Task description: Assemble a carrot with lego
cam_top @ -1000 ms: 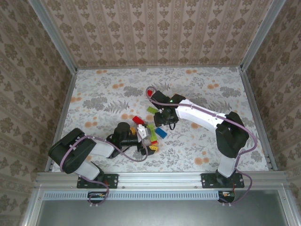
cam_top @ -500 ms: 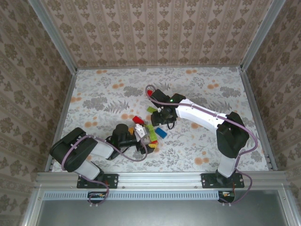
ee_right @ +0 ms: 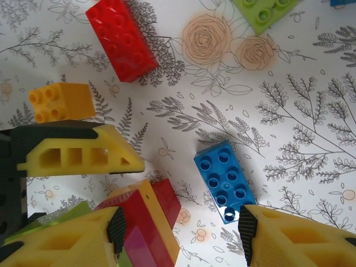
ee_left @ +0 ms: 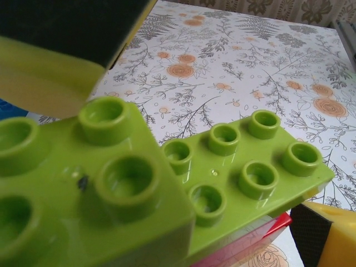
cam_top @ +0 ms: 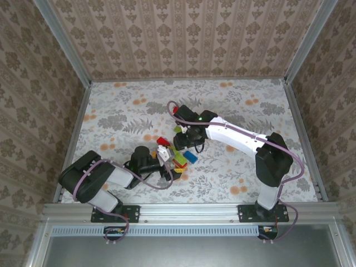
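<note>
We reckon we're gathering bricks: right claw (ee_right: pixel 182 231) gapes empty, blue brick (ee_right: pixel 225 181) just ahead of it; left claw (ee_left: pixel 189 156), released, straddles green bricks (ee_left: pixel 245 167). Next we should lower and pinch squarely.

The lego (cam_top: pixel 177 163) lies bunched near the middle of the counter (cam_top: pixel 111 117), somewhat toward its near edge. A left brick (cam_top: pixel 163 141) lies just behind the bunch, a right brick (cam_top: pixel 191 157) at its right side. A rear brick (cam_top: pixel 179 129) lies behind those, and a lone brick (cam_top: pixel 177 110) farther back, toward the far edge, well apart from the bunch.
</note>
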`<move>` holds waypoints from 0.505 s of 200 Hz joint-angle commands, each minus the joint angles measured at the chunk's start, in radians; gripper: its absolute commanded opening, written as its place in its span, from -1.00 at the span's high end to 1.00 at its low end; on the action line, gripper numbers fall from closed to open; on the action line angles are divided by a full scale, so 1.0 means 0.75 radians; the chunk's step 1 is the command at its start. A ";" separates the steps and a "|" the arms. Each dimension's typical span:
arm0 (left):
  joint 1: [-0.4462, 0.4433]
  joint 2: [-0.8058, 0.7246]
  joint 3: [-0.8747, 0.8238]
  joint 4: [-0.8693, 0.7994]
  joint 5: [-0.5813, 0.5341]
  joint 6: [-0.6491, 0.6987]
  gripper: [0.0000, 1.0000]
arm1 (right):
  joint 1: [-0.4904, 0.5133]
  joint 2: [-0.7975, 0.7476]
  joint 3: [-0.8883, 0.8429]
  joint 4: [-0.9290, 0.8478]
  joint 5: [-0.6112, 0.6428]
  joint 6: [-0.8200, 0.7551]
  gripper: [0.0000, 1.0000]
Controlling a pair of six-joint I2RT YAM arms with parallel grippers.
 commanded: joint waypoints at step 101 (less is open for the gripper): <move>0.062 0.019 0.089 -0.027 0.130 0.017 -1.00 | 0.024 -0.009 0.058 -0.133 0.029 -0.131 -0.23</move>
